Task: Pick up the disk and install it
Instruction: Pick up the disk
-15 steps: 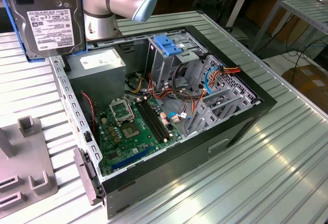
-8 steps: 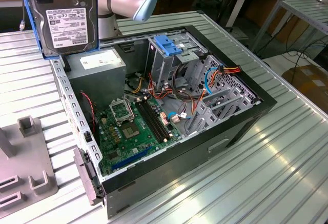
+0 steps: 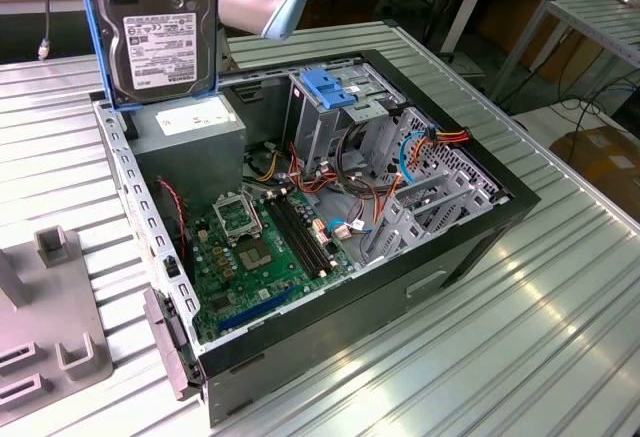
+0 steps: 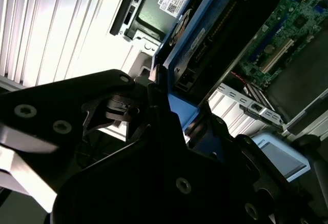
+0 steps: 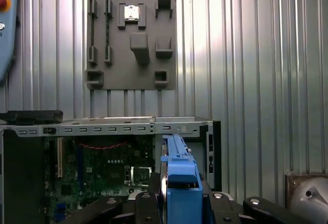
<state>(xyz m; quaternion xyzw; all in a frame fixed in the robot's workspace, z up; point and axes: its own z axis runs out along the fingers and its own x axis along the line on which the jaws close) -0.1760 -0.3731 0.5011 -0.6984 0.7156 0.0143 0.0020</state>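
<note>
The disk (image 3: 160,27), a silver-grey hard drive with a white label in a blue carrier bracket, hangs upright in the air above the far left corner of the open computer case (image 3: 480,227), over the grey power-supply box (image 3: 190,137). In the first wrist view the disk (image 5: 179,172) is seen edge-on between the black fingers (image 5: 147,203), with the motherboard below. My gripper (image 5: 182,206) is shut on the disk's blue bracket; in the second wrist view the gripper (image 4: 171,111) clamps the disk (image 4: 205,34) from both sides.
Inside the case sit a green motherboard (image 3: 260,247), an upright metal drive cage with a blue plastic top (image 3: 335,92) and loose cables (image 3: 400,157). A grey fixture plate (image 3: 40,327) lies on the ribbed metal table (image 3: 520,337) at the exterior view's left.
</note>
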